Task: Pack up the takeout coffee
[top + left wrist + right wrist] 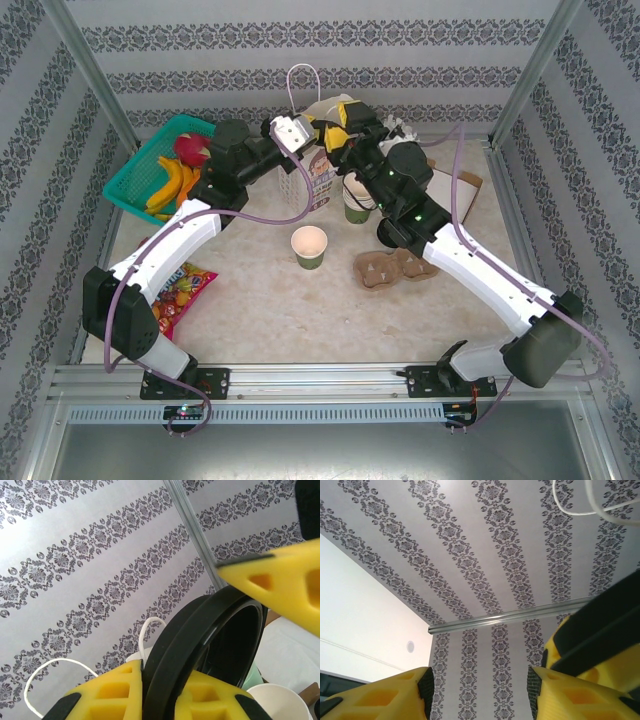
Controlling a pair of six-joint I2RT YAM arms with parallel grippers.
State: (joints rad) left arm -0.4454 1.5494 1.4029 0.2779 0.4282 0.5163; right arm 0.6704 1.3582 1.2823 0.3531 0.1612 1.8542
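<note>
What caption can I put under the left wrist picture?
Left gripper pinches a round black lid in front of patterned wallpaper.

I am clamping a black lid (172, 640) in my left gripper (165, 685), and my right gripper (480, 690), fingers parted, is crowding it by the paper bag (320, 188). Nearer me, the table (260, 315) is lying open around a lidless cup (310, 246) and pulp tray (393, 268).

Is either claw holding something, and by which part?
The left claw pinches the coffee's black lid by its rim. The right claw is open, holding nothing.
</note>
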